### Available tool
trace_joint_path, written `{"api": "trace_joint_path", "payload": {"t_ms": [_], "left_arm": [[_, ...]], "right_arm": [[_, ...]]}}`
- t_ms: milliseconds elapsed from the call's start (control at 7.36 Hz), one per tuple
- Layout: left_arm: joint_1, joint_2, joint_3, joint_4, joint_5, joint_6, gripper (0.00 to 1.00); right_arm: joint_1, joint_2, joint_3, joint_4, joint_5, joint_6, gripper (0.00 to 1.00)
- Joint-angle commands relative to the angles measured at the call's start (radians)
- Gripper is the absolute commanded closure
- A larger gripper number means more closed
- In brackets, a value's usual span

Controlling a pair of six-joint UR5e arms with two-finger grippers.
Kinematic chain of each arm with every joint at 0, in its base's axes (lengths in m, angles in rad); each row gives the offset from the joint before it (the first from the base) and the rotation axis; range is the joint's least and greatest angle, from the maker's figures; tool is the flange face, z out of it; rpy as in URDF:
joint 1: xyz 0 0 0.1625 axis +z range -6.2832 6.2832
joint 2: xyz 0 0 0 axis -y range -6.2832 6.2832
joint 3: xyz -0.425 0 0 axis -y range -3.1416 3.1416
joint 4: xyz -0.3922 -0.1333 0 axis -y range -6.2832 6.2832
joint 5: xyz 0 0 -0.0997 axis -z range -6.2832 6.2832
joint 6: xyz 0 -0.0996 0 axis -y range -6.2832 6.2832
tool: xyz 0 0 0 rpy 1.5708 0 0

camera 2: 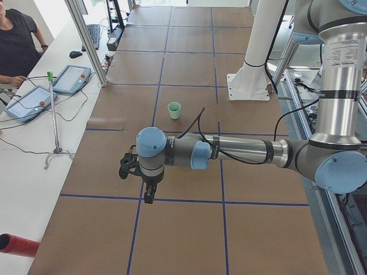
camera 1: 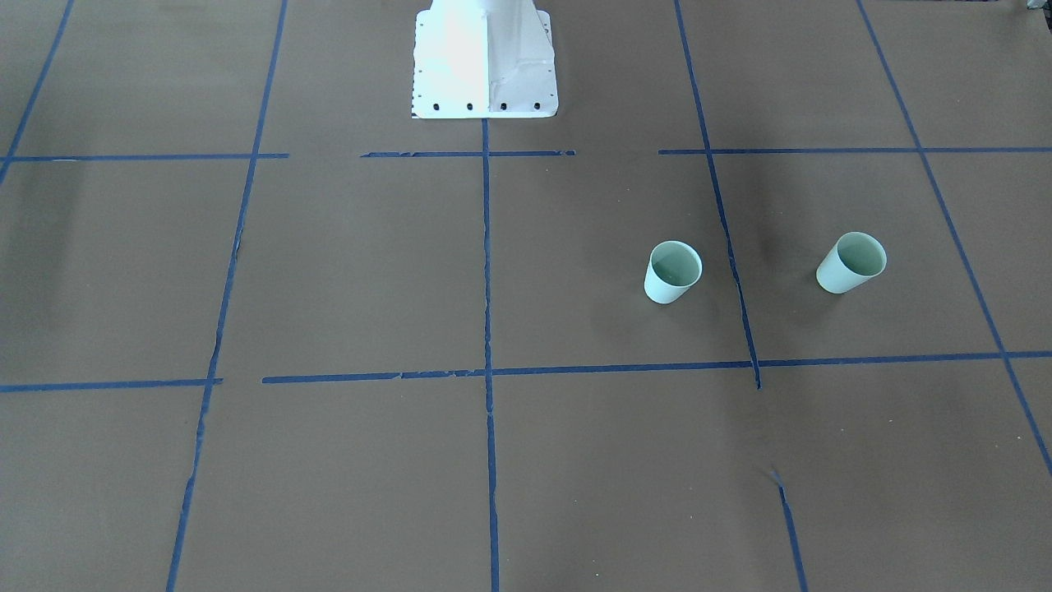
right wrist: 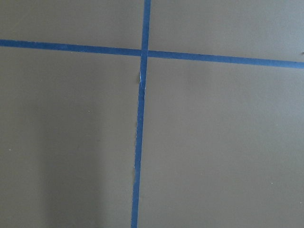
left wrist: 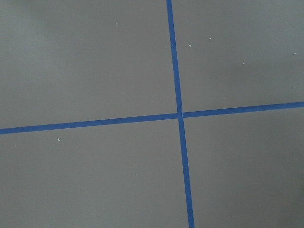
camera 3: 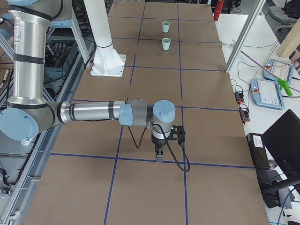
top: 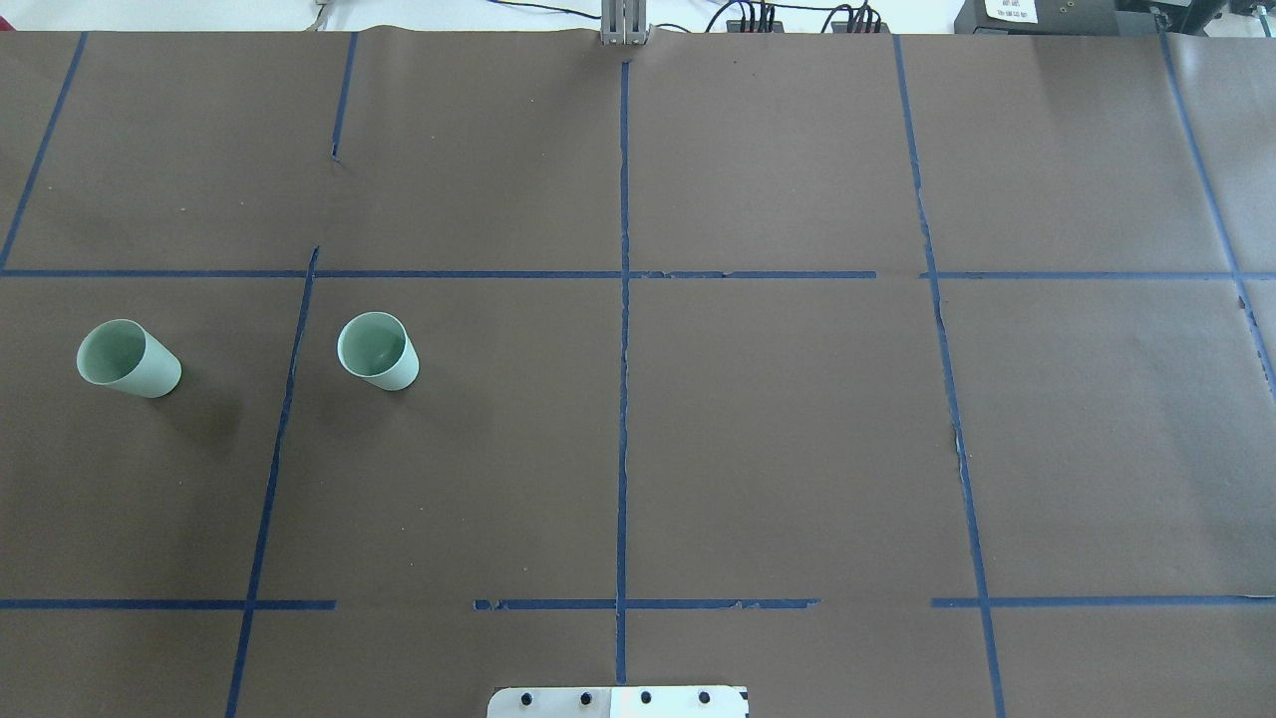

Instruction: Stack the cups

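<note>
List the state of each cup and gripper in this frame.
Outer cup: upright, empty, unstacked.
Inner cup: upright, empty, standing apart from the outer cup.
Left gripper: touching neither cup; open or shut cannot be told.
Right gripper: touching neither cup; open or shut cannot be told.

two mint-green cups [top: 130, 359] [top: 378, 351] upright, apart, on brown table [top: 778, 419], blue tape lines [top: 623, 329]
</note>
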Motion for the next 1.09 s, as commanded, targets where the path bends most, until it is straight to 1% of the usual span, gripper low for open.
{"api": "trace_joint_path", "payload": {"t_ms": [0,136,407,679,951], "left_arm": [[0.000,0.001,-0.001,0.012,-0.011,-0.004,0.00],[-0.002,0.016,-0.010,0.013,-0.046,0.004,0.00],[0.000,0.020,-0.002,0.021,-0.046,-0.002,0.00],[0.003,0.015,-0.007,0.085,-0.043,0.001,0.00],[0.003,0.015,-0.011,0.072,-0.051,0.001,0.00]], "right_arm": [[0.000,0.000,0.000,0.000,0.001,0.000,0.00],[0.000,0.000,0.000,0.000,0.001,0.000,0.00],[0.000,0.000,0.000,0.000,0.001,0.000,0.00],[0.000,0.000,0.000,0.000,0.001,0.000,0.00],[0.000,0.000,0.000,0.000,0.001,0.000,0.00]]}}
